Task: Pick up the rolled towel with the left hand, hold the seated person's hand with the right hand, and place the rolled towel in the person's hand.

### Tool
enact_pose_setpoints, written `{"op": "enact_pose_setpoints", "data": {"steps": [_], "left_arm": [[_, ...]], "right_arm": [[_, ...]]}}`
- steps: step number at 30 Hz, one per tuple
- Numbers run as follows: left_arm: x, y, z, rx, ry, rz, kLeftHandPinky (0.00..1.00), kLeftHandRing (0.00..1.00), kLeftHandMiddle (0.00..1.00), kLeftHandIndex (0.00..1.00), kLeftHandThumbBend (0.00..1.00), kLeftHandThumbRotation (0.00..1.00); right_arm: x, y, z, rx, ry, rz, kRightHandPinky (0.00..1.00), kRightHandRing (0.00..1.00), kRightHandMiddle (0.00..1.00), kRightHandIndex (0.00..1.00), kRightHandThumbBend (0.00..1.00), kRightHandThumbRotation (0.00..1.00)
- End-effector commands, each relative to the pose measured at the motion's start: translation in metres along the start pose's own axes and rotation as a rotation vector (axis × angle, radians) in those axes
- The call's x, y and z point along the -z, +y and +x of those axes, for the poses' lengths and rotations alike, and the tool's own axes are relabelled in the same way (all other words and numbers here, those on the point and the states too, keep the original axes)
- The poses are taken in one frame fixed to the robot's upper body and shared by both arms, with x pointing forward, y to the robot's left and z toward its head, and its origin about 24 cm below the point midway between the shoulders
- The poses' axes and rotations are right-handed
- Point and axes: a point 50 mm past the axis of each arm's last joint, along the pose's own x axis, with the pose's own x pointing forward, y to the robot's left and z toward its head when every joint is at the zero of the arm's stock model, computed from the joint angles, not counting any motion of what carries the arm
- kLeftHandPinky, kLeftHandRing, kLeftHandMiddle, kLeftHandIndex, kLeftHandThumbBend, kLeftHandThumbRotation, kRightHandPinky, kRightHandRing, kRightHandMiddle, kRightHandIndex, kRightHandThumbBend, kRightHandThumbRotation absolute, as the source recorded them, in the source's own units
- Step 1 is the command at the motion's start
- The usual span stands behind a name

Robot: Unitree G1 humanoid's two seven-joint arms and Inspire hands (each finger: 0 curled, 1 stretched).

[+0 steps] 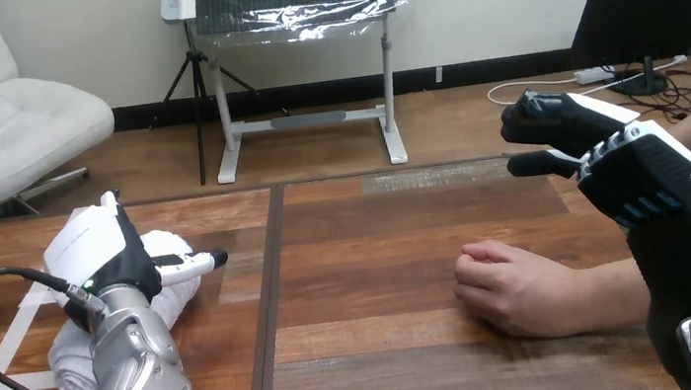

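**Fig.** Robot at a brown wooden table point(368, 252), viewed fr. above its arms.

**L side:** the white rolled cloth towel point(176, 283) lies on the tabletop, just left of the dark seam point(271, 284) btw. the two boards. The robot's black-and-white left hand point(121, 260) sits on top of the towel, back shell up, in contact w/ it. The roll shows at the hand's far side & again beside the silver left forearm point(136, 380). Whether this hand grips the towel or merely rests on it: cannot tell.

**R side:** the robot's black-and-white right hand point(615, 157) is raised above the table, touching nothing. Its fingers point(536, 114) bend slightly fwd, w/ the thumb below them & a clear gap btw., i.e. apart & holding nothing.

The person's hand point(512, 289), a loose fist, rests on the wood below & to the left of the right hand. It does not touch that hand & lies well apart fr. the towel.
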Motion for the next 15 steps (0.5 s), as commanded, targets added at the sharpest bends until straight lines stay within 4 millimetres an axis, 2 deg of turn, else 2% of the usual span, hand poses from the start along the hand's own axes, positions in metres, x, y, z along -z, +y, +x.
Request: {"op": "enact_pose_setpoints", "data": {"steps": [1, 15], "left_arm": [[-0.0224, 0.0271, 0.0119, -0.066, -0.066, -0.004, 1.00, 0.97, 0.97, 0.97, 0.97, 0.46], [-0.0224, 0.0207, 0.0134, -0.030, -0.053, 0.019, 1.00, 0.97, 0.98, 0.97, 0.97, 0.46]], "right_arm": [[-0.0063, -0.0011, 0.0111, 0.000, -0.086, 0.003, 0.72, 0.80, 0.80, 0.78, 0.96, 1.00], [-0.0071, -0.0022, 0.0111, -0.006, -0.096, 0.001, 0.72, 0.80, 0.80, 0.78, 0.94, 1.00]]}}
